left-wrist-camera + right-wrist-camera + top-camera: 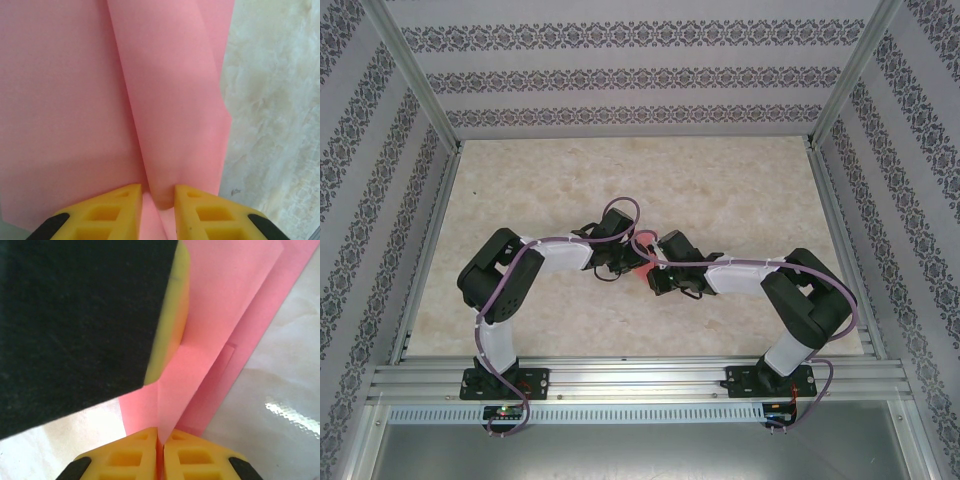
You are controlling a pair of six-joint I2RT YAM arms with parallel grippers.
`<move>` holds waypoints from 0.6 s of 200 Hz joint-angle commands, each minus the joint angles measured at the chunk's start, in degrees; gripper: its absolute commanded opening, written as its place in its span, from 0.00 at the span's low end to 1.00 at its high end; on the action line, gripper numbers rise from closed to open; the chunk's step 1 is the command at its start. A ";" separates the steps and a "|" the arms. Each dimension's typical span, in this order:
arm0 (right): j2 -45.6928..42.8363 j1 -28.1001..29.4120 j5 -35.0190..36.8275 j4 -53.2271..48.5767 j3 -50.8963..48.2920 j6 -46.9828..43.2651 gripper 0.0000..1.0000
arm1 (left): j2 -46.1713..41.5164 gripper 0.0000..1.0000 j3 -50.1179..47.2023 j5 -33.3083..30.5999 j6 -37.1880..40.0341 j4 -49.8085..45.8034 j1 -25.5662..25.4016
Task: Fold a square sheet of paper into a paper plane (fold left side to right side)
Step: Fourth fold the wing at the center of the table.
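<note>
Reading from the left, you've got the left gripper [608, 263] just left of mid-table [740, 190], pointed at the other arm. In its wrist view the yellow fingertips [120, 202] stand a narrow gap apart, and a raised, rounded ridge of the pink sheet [60, 100] runs down between them. There's a gap at the left finger, so that's not a pinch on the fold. The rest of the sheet lies flat to the left of the ridge, with bare table to its right.

From above, the sheet is a small pink patch about mid-table, squeezed between the two grippers and mostly covered by them.

The right gripper [160, 439] is just right of mid-table. Its jaws are all but closed, with a thin upright flap of the sheet clamped between them. Layered folded edges run diagonally up and away from it. A dark body with a yellow face [75, 330] sits close on its left, against the paper. I can't tell you how the creases lie under it.
</note>
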 commanded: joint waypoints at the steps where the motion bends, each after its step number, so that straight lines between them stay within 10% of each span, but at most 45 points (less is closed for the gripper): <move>1: 1.14 -0.70 -0.41 0.65 -0.96 0.44 0.12 | 1.28 0.25 -0.33 -0.25 -0.89 1.47 -0.65; 120: -0.93 -2.08 -2.25 1.62 -1.59 1.32 0.23 | 1.94 0.25 -0.20 -0.69 -0.47 0.68 -0.65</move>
